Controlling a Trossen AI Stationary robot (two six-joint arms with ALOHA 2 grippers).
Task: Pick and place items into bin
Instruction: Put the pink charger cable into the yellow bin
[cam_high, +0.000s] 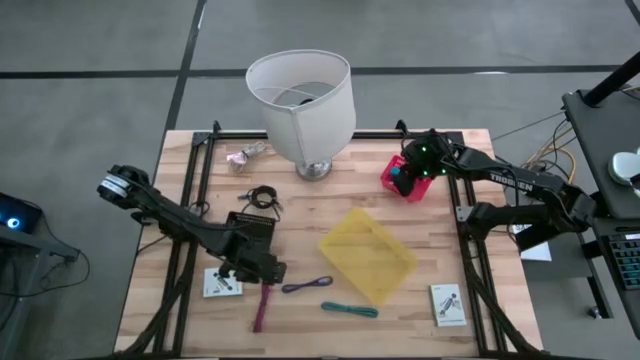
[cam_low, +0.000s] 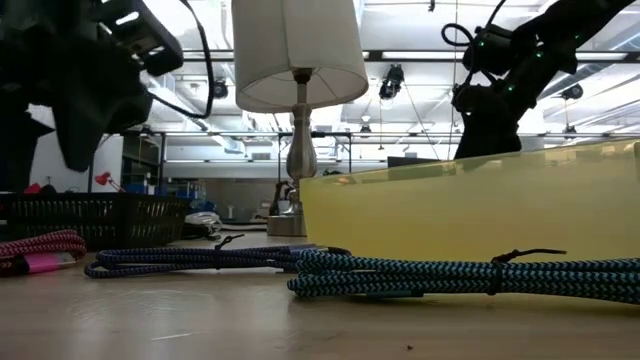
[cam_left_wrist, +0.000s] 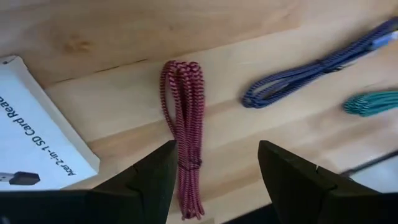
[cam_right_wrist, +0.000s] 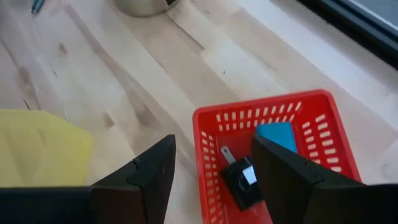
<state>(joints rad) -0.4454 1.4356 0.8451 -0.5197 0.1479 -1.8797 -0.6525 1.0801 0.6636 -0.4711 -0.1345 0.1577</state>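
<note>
high: left gripper (cam_high: 262, 272) just above maroon tie (cam_high: 262, 306), purple tie (cam_high: 306, 286) and teal tie (cam_high: 349, 309) beside yellow bin (cam_high: 368, 256) | left wrist: fingers spread, tie between, ungripped | right wrist: right gripper (cam_right_wrist: 211, 180) parted over red basket (cam_right_wrist: 280, 152)

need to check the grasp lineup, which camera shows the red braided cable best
The left wrist view: the red cable is near the middle of the frame, lying folded on the wood between the open left gripper fingers. The high view shows it only as a thin maroon streak by the gripper. The low view catches just one end. The right wrist view misses it.
</note>
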